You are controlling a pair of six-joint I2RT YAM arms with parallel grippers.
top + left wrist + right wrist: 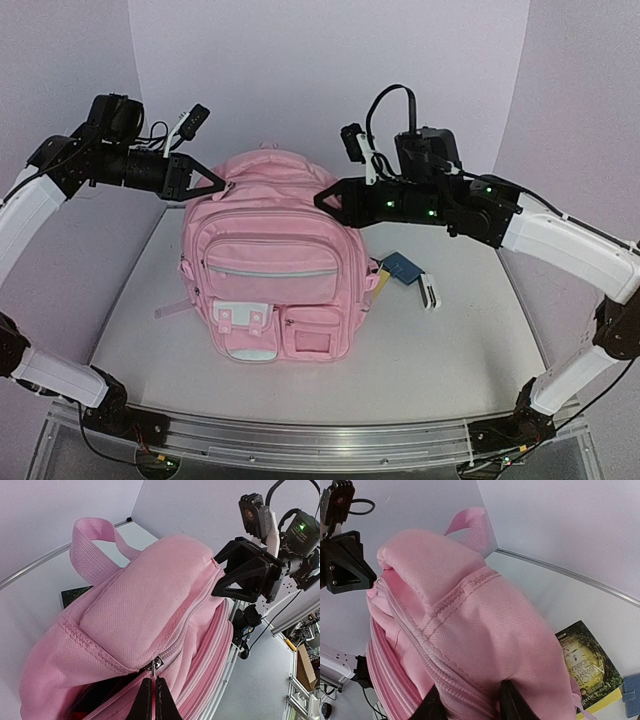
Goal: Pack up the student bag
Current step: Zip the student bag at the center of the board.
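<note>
**Top external: bag barely open, most of the packing left**

Top external shows the student bag (268, 250) standing upright between the two sets of jaws, one at each top corner. The left gripper (218, 185) has its jaws closed together right at the zip pull (156, 666) of the main compartment. Just beside those tips the zip is parted and the mouth gapes a little. The right gripper (322, 198) straddles a fold of fabric at the opposite shoulder, jaws partly apart. I cannot tell whether they actually clamp it.

By my reading the task is at an early stage (opening, not yet filling). The front pockets look zipped shut. A book (585, 655), a blue item (403, 266) and a white item (430, 292) lie outside on the table (460, 350), below and beyond the right jaws. Inside the gap beside the left jaws it is dark, with a red patch (82, 711) that may be contents or only lining.
</note>
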